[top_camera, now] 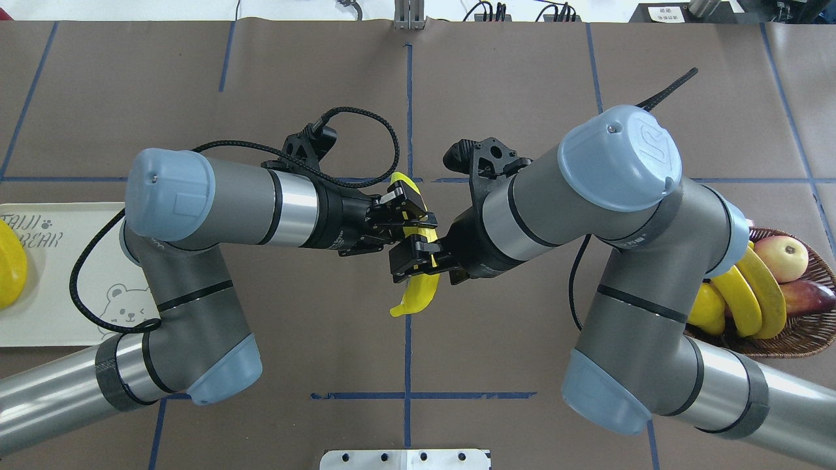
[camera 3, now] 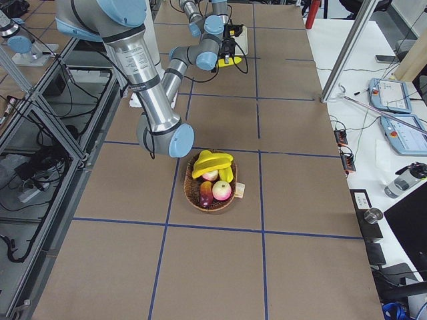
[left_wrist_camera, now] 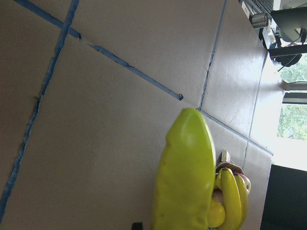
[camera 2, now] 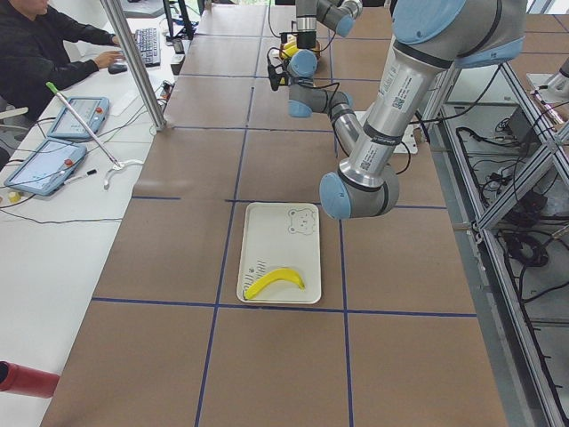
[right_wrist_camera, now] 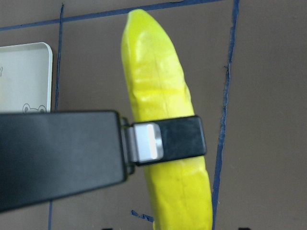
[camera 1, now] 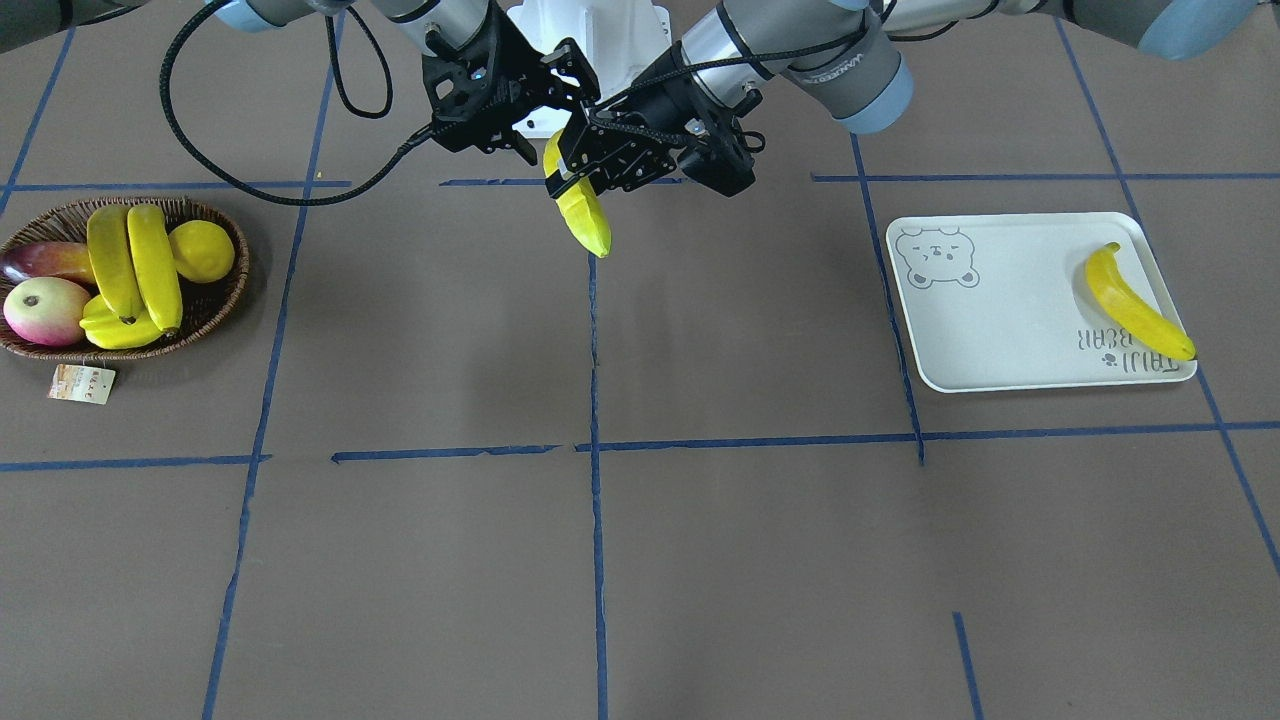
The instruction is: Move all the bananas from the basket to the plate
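A yellow banana (camera 1: 585, 225) hangs in mid-air over the table's middle, held by my left gripper alone. My left gripper (top_camera: 415, 209) is shut on its middle; one of its fingers (right_wrist_camera: 182, 139) lies across the banana (right_wrist_camera: 158, 81) in the right wrist view. My right gripper (top_camera: 418, 261) is opening and letting go of the end nearer the robot. A second banana (camera 1: 1135, 310) lies on the pale bear plate (camera 1: 1000, 310). Two more bananas (camera 1: 135, 265) lie in the wicker basket (camera 1: 240, 275).
The basket also holds a yellow starfruit (camera 1: 120, 330), a lemon (camera 1: 205, 250) and three reddish fruits (camera 1: 45, 310). A paper tag (camera 1: 82, 383) lies in front of it. Blue tape lines cross the brown table. Operators' tablets are on a side table (camera 2: 53, 169).
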Action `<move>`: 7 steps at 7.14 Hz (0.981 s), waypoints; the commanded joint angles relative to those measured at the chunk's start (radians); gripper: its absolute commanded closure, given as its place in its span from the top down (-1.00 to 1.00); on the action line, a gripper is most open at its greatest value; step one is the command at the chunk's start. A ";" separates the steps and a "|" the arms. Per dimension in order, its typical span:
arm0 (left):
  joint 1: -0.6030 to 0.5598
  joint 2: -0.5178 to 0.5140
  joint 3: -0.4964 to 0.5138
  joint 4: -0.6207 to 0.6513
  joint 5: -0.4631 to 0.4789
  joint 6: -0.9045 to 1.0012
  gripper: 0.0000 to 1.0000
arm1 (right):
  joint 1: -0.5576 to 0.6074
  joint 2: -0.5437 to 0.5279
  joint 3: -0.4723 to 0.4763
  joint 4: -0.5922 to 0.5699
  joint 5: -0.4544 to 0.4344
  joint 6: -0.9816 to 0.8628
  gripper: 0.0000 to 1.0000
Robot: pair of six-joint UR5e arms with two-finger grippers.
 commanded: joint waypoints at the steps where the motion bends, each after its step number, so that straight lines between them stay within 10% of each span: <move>1: -0.019 0.011 0.001 0.033 -0.009 0.002 -1.00 | 0.009 -0.003 0.030 -0.001 -0.001 0.007 0.99; 3: -0.115 0.057 -0.039 0.333 -0.119 0.181 -1.00 | 0.050 -0.016 0.065 -0.003 -0.001 0.007 0.99; 7: -0.290 0.476 -0.185 0.638 -0.138 0.669 -1.00 | 0.105 -0.078 0.084 -0.003 -0.012 0.005 0.99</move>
